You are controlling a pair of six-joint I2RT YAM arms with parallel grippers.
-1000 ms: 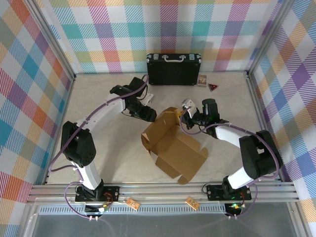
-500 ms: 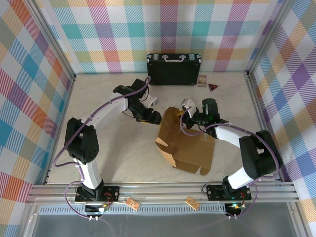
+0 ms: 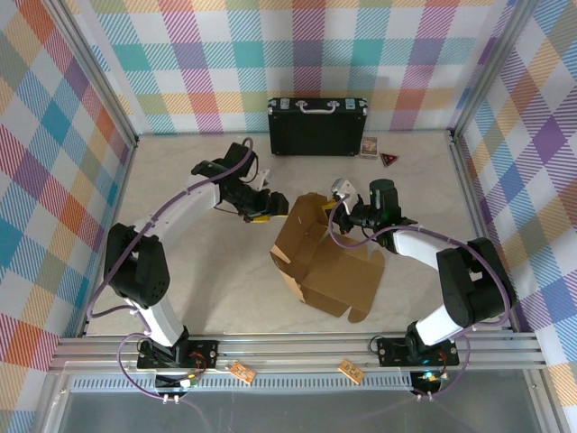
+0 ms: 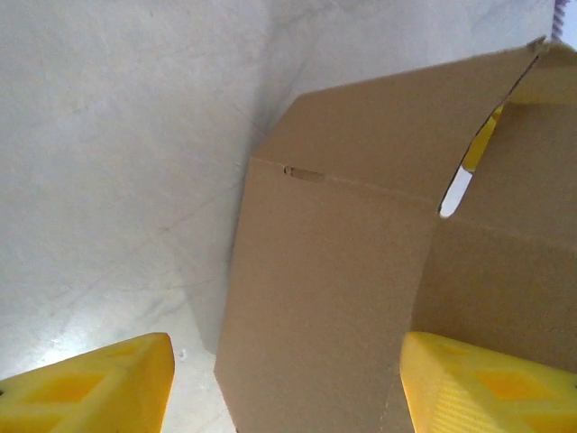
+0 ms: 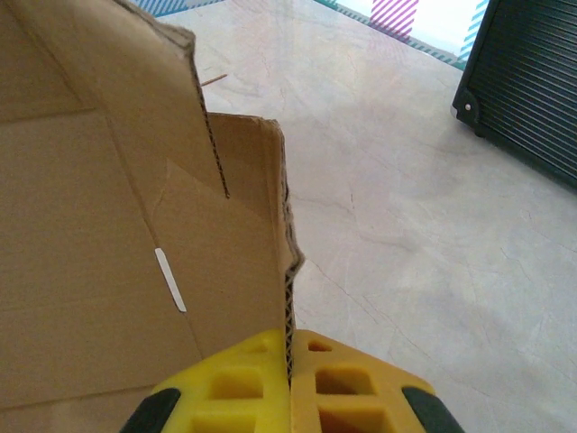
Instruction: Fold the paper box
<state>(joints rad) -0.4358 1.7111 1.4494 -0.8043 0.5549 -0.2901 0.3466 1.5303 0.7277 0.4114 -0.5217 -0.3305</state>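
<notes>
From where I stood, the paper box [image 3: 329, 262] sat near the middle of the table [image 3: 198, 271], a little toward 4 o'clock. It was half opened, brown corrugated card with its flaps sticking up and out at odd angles.

The right gripper [image 3: 335, 206] was at the box's 12 o'clock edge. In its own wrist view the right gripper [image 5: 290, 361] had its yellow pads [image 5: 239, 383] clenched on the raw edge of an upright cardboard wall, which ran straight up between them. The paper box [image 5: 99, 225] filled the left of that picture, with a narrow slot cut in its panel.

The left gripper [image 3: 270, 209] hung just beside the box's 10 o'clock corner. In the left wrist view the left gripper [image 4: 288, 388] had its jaws released and spread wide, and a panel of the paper box [image 4: 343, 262] showed between the two yellow fingers [image 4: 90, 383]. I could not tell whether either finger touched it.

At 12 o'clock, against the checked back wall, stood a black case [image 3: 317, 126], well apart from the box.
</notes>
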